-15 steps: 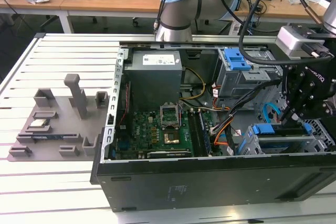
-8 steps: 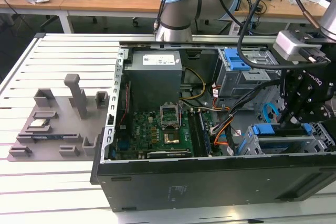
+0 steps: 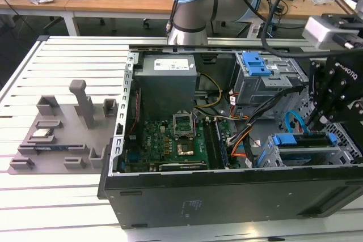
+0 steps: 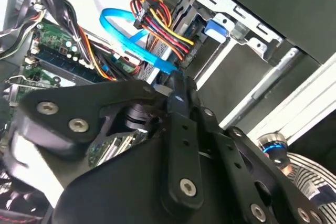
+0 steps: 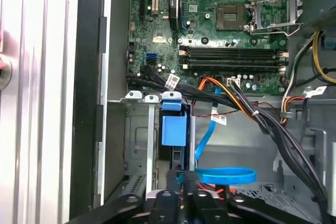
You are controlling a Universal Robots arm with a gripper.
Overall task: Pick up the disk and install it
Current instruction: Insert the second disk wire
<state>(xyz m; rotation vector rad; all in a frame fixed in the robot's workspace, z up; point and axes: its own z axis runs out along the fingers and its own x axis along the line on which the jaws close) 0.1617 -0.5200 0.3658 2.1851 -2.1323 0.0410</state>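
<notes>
The disk [image 3: 300,141] sits in the drive cage [image 3: 340,154] at the front corner of the open computer case, on the exterior view's right. Its blue plastic bracket runs along the top edge. The first wrist view looks at the disk [image 5: 174,129] edge-on, standing in its metal slot with the blue bracket facing the camera. My black gripper [image 3: 320,122] hangs just above the disk's end, fingers partly open with nothing between them. In both wrist views the fingertips [image 5: 174,174] [image 4: 177,85] are at a point right by the disk. I cannot tell whether they touch it.
A looped blue data cable [image 5: 226,174] and a bundle of black and orange cables [image 5: 262,124] lie beside the cage. The motherboard [image 3: 170,145], grey power supply [image 3: 167,77] and an upper bay with a blue latch [image 3: 255,63] are inside the case. A grey parts fixture [image 3: 57,134] lies left of it.
</notes>
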